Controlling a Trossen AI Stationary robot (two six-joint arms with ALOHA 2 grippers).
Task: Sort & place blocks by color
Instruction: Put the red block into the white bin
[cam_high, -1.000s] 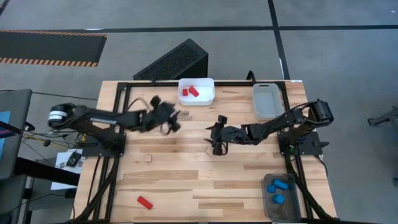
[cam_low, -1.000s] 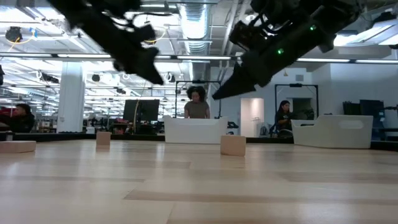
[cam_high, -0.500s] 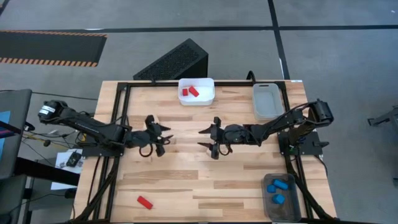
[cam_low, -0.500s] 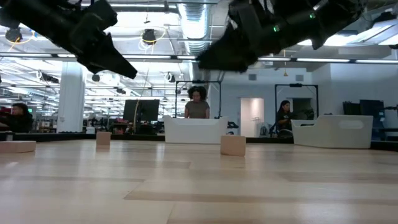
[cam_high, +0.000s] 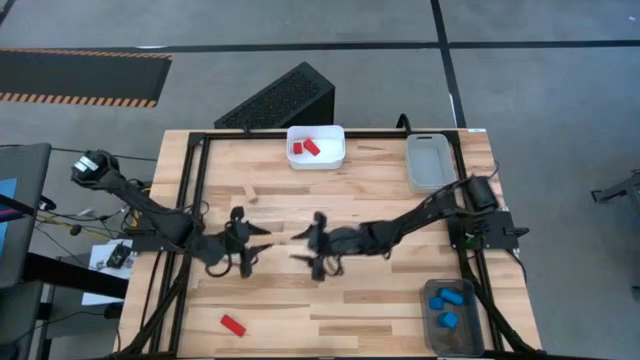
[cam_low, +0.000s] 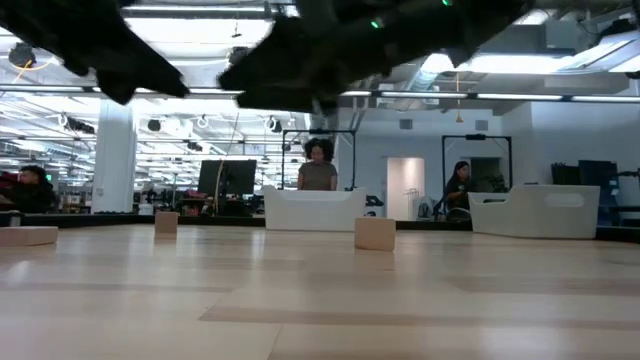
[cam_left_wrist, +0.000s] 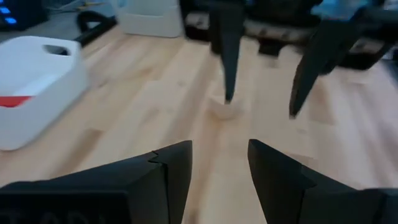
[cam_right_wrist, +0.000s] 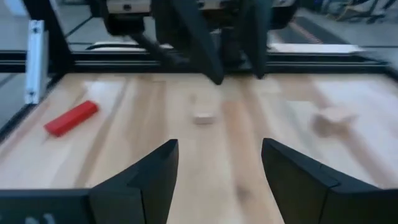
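Both grippers hover open over the middle of the table, facing each other. My left gripper (cam_high: 250, 248) (cam_left_wrist: 221, 152) is on the left and my right gripper (cam_high: 312, 252) (cam_right_wrist: 221, 155) on the right. A small pale wood block (cam_high: 298, 251) (cam_left_wrist: 224, 109) (cam_right_wrist: 203, 118) lies flat on the table beneath my right gripper; I cannot tell that anything touches it. A red block (cam_high: 232, 324) (cam_right_wrist: 71, 117) lies near the table's near edge. Other pale blocks (cam_low: 374, 233) (cam_low: 166, 222) rest flat on the table. In the low view both arms are dark blurs overhead.
A white bin (cam_high: 315, 147) with red blocks sits at the far edge, with a grey bin (cam_high: 430, 162) to its right. Another grey bin (cam_high: 450, 310) holding blue blocks is at the near right corner. A black frame rims the table. People stand in the room beyond.
My left gripper has swung from near the white bin toward the table's near edge, ending well above the table. My right arm has stretched out, carrying its gripper toward the left and near edges until it faces the left gripper. The blocks in the low view have stayed put.
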